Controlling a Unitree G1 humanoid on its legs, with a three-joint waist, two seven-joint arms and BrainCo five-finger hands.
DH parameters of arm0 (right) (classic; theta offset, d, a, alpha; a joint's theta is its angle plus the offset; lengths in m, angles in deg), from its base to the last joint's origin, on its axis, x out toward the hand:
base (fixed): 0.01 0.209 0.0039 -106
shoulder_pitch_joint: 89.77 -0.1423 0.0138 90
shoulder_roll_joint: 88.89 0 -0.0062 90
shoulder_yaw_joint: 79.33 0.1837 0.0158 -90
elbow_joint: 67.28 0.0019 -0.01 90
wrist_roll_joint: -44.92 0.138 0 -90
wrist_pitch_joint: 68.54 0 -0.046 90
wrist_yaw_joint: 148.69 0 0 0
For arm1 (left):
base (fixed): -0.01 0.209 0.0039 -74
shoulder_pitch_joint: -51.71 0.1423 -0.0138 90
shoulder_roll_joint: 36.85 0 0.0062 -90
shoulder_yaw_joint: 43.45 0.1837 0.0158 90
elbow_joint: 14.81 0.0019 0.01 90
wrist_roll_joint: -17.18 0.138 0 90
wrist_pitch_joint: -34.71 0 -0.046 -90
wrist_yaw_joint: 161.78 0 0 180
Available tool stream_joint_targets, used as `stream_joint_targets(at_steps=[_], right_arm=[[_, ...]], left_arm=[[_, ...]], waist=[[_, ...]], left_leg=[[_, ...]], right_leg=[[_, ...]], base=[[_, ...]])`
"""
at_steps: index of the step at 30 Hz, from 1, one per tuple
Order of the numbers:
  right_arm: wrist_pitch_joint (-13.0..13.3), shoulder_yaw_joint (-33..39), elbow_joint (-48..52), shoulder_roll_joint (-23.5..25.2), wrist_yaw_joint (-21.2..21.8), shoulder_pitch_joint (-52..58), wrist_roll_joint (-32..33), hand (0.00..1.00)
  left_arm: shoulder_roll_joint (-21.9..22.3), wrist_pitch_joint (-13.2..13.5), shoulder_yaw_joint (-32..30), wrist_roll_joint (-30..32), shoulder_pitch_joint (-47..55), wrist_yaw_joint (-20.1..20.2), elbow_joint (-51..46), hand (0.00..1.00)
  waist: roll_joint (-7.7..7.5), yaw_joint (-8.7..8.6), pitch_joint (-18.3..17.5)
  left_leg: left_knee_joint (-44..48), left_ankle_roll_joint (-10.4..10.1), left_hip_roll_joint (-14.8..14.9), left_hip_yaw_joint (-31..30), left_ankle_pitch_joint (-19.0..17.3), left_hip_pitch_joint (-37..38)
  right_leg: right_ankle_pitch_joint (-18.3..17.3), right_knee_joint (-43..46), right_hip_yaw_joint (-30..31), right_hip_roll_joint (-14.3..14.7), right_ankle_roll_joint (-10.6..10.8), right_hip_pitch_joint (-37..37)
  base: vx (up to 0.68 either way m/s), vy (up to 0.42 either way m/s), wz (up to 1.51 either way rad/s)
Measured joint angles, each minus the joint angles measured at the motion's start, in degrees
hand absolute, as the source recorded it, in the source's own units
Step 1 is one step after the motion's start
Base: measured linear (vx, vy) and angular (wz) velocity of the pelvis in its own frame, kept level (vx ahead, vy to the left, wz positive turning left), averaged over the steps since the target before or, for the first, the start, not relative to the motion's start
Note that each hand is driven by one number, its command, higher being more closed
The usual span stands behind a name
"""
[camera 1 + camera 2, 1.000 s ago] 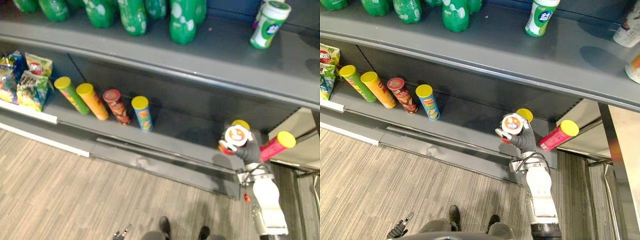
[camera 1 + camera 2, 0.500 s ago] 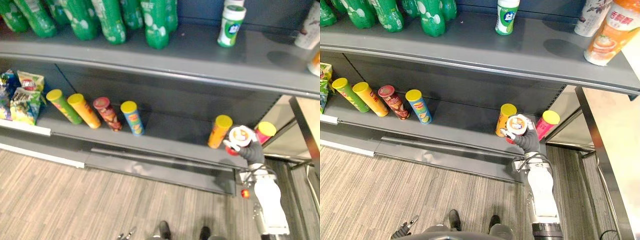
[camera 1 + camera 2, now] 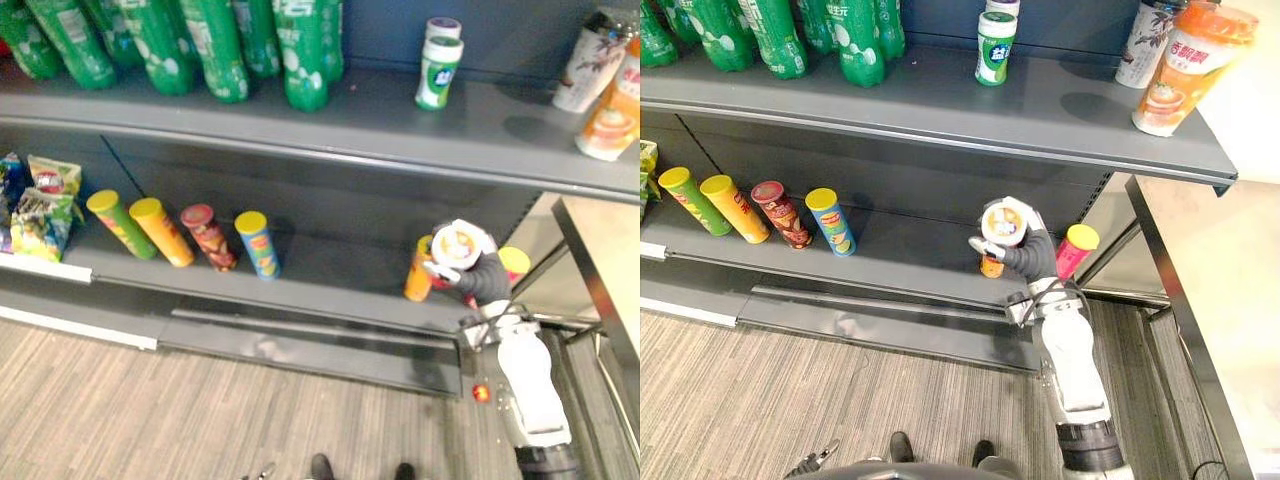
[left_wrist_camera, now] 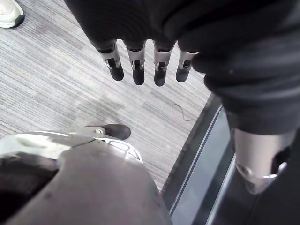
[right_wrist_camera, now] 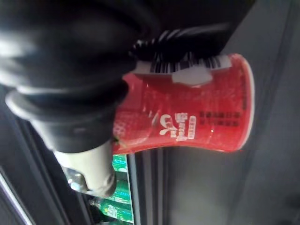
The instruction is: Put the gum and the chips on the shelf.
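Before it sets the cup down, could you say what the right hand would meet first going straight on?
Probably the orange tube on the lower shelf, right by the red cup that the right hand grips. Depth is unclear, so it may slip past.

The chip cup (image 3: 1004, 222) sits in our right hand (image 3: 1030, 256), in front of the lower shelf (image 3: 920, 265). One tube (image 3: 418, 281) stands just behind the cup, and a second tube (image 3: 1073, 250) is close on its right. Well to its left we see a row of tubes (image 3: 781, 213), then snack bags (image 3: 40, 205). Above the cup, the top shelf (image 3: 1060, 110) holds a gum jar (image 3: 993, 47), with bottles (image 3: 850, 40) further left and drink cups (image 3: 1180, 65) further right.
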Motion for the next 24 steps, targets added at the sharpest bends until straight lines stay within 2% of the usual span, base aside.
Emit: stream_joint_targets(at_steps=[4, 8, 14, 24], right_arm=[[-1.5, -0.1, 0.0, -1.8, -2.2, -5.3, 0.1, 1.0], [-1.7, -0.1, 0.0, -2.2, -3.6, -9.5, 1.2, 1.0], [-1.9, -0.2, -0.4, -2.3, -4.4, -12.9, 1.3, 1.0], [-4.0, -0.4, -3.9, -4.4, -5.2, -19.5, 4.7, 1.0]], left_arm=[[-0.5, -0.1, 1.3, 0.1, 0.0, 0.0, 0.1, 0.0], [-0.5, -0.4, 1.4, 0.1, 0.0, -0.1, 0.1, 0.0], [-0.6, -0.5, 1.4, 0.2, 0.0, -0.1, 0.1, 0.0], [-1.2, -1.3, 2.4, 0.5, 0.1, -0.2, 0.1, 0.0]], waist=[[-0.27, 0.13, -0.4], [-0.37, 0.14, -0.5], [-0.46, 0.14, -0.6], [-1.08, 0.21, -1.0]], left_leg=[[0.0, 0.1, 0.2, 0.1, 0.1, 0.1], [0.0, 0.1, 0.3, 0.1, 0.4, 0.1], [-0.1, 0.0, 0.6, -0.3, 0.6, 0.2], [-0.1, -0.2, 1.4, -0.3, 1.3, 0.6]], right_leg=[[0.4, -0.3, 0.3, 0.2, -0.2, 0.2], [0.9, -0.8, 0.3, 0.5, -0.3, 0.3], [1.0, -0.8, 0.1, 0.8, -0.4, 0.5], [1.3, -1.2, 0.1, 1.6, -0.9, 1.1]], base=[[-0.01, 0.0, -0.02], [-0.01, 0.0, -0.01], [0.0, 0.0, 0.01], [0.0, 0.0, 0.0]])
